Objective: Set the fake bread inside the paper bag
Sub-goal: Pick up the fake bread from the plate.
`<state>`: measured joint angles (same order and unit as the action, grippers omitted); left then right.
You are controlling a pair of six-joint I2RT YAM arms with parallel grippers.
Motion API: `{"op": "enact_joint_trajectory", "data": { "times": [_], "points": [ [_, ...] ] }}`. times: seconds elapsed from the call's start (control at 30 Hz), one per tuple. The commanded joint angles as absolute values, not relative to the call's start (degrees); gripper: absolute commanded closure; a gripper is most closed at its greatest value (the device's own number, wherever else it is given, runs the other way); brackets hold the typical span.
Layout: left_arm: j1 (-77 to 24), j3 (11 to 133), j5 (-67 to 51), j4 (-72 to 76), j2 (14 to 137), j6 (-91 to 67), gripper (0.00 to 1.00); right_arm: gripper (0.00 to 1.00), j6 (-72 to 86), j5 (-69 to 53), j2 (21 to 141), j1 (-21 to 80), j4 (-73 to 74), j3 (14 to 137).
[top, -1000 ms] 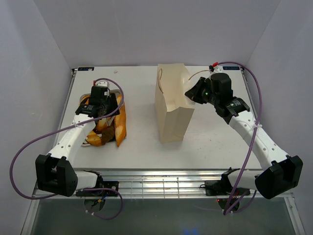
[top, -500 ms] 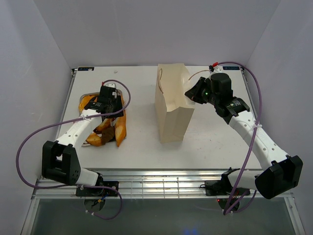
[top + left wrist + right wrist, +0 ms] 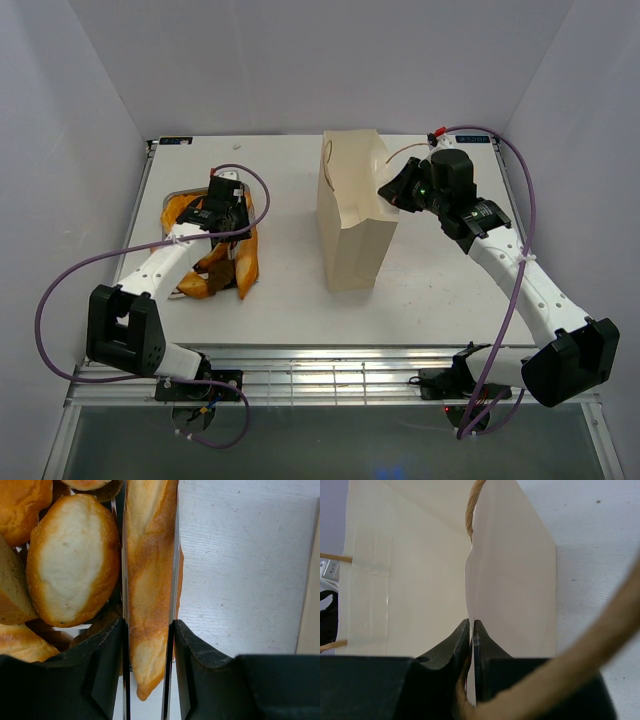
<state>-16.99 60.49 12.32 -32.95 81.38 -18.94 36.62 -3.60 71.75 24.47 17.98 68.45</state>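
Observation:
The fake bread lies heaped at the table's left: a long baguette on the heap's right edge and an oval roll next to it. My left gripper is shut on silver tongs, and their two blades press on both sides of the baguette near its tip. The paper bag stands upright mid-table with its mouth open. My right gripper is shut on the bag's right rim.
A steel tray lies under the bread heap. A brown cord handle loops across the right wrist view, and another handle hangs at the bag's left side. White walls enclose the table on three sides.
The left gripper moved down at the bread heap, then narrowed, so the tongs closed on the baguette. The right arm and the bag have not moved.

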Motion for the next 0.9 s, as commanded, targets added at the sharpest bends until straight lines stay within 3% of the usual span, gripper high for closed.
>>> {"op": "enact_joint_trajectory", "data": {
  "times": [0.0,0.27,0.87],
  "points": [
    [-17.14,61.08,14.59,-31.11,77.61,-19.25,0.77,0.88,35.24,-3.6,70.4,24.7,17.58,68.03],
    [-17.14,66.09,13.28,-34.63,72.52,-20.39,1.0,0.88,34.98,-3.52,70.4,24.7,18.37,68.47],
    [-17.14,92.01,-7.38,-36.84,59.07,-36.11,0.99,0.88,34.8,-3.96,70.93,24.7,18.37,69.26]
  ]
}}
